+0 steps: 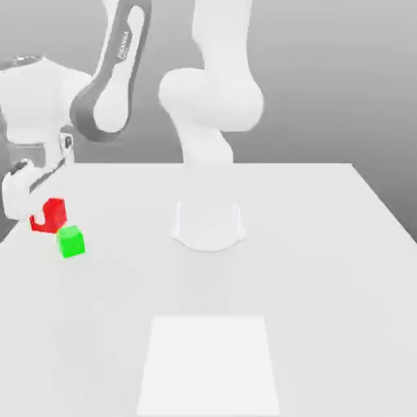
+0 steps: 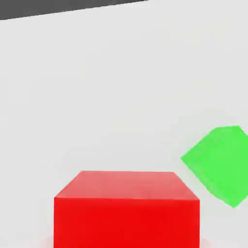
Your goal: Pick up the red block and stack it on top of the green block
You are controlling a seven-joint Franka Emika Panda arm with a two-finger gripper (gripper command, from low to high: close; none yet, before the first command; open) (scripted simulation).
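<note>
Red block (image 2: 127, 208), closest to the hand camera, sits clamped between the narrow-set fingers of the gripper (image 1: 37, 213), carried clear of the table so it can go onto the green block (image 1: 71, 242) just beside them.

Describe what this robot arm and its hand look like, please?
The arm is made of smooth, rounded white segments with dark grey bands at the joints and small dark lettering on one link. Its hand is a blocky white piece with grey trim. It rises from a round white base on the table.

Red block (image 1: 54, 214) just beside green block (image 1: 71, 242).
</note>
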